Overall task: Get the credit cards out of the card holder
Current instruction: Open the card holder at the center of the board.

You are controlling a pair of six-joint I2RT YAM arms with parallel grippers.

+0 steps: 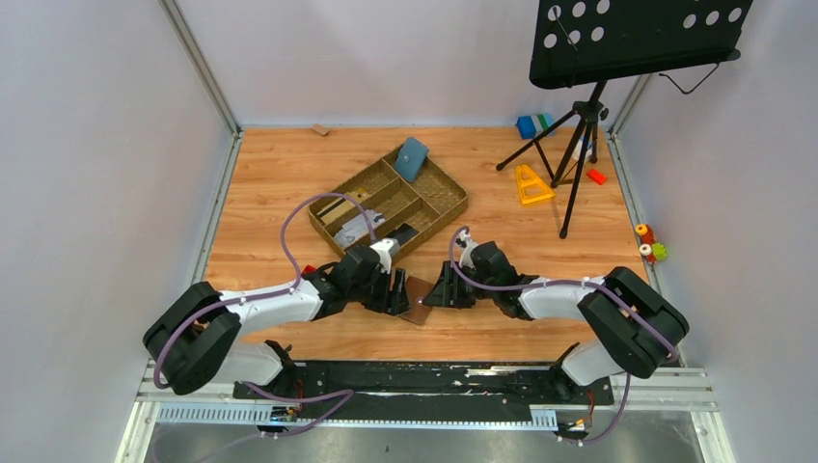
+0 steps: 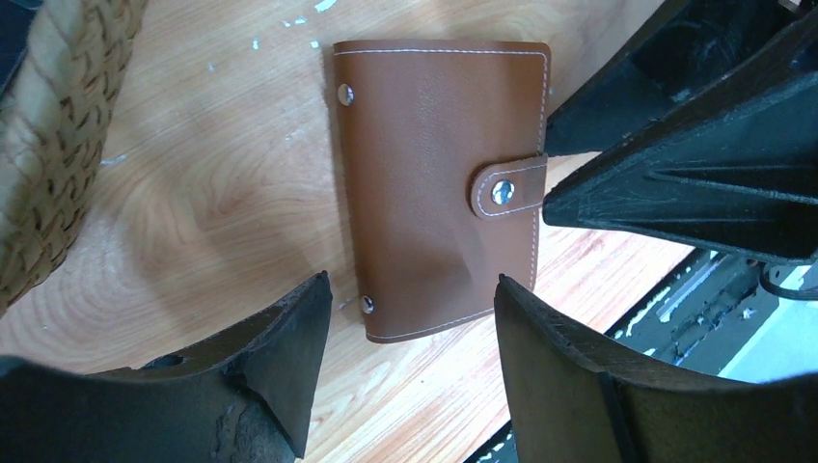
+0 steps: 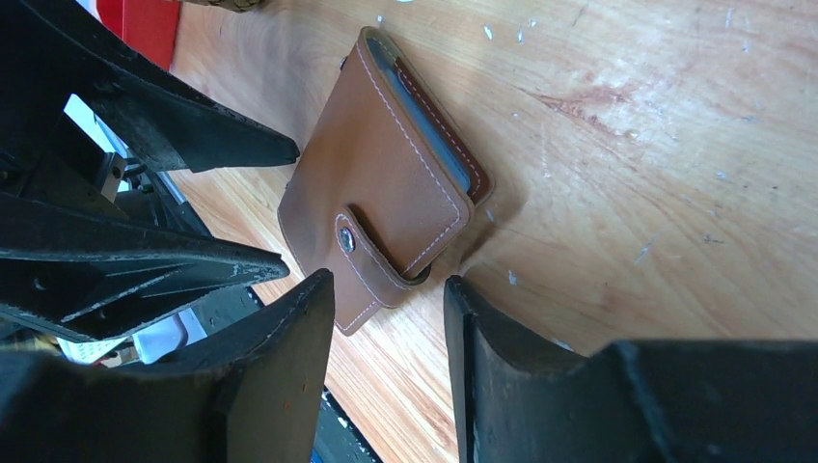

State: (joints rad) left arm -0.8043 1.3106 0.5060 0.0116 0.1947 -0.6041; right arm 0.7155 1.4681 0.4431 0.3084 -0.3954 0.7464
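Observation:
The brown card holder lies flat and closed on the wooden table near its front edge, its tab snapped shut. No cards show; only a grey inner edge peeks between the covers. My left gripper is open and empty at its left side, and in the left wrist view the jaws stand on either side of the holder's near end. My right gripper is open and empty at its right side, and in the right wrist view the jaws stand apart just short of the tab end.
A woven tray with compartments stands behind the grippers, a blue-teal pouch at its far end. A music stand tripod, a yellow triangle and small toys are at the right. The black front rail is close.

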